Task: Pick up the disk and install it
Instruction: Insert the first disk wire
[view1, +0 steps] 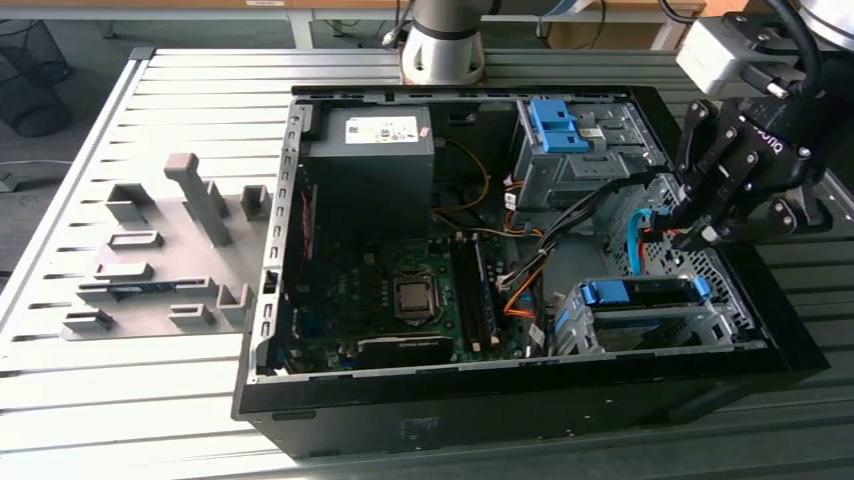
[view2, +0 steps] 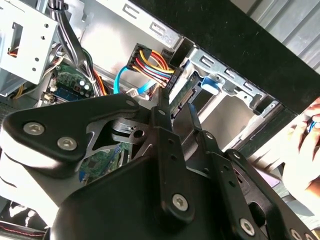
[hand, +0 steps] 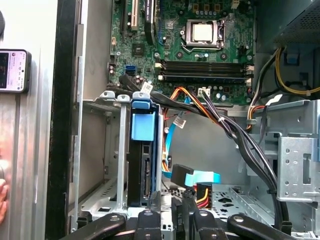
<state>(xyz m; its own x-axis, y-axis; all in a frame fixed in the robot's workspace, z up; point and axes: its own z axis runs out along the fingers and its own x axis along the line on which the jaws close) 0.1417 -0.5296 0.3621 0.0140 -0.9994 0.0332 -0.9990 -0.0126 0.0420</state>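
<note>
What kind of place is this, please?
Probably a robotics lab or test workshop: an open computer case lies on a slatted metal table, with a robot arm's gripper over it and grey fixtures alongside.

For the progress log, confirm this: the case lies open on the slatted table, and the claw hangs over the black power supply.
One point is wrong. The case does lie open on the slatted table, but the claw hangs over the drive cage side at the exterior view's right, apart from the black power supply. The exterior view shows this.
</note>
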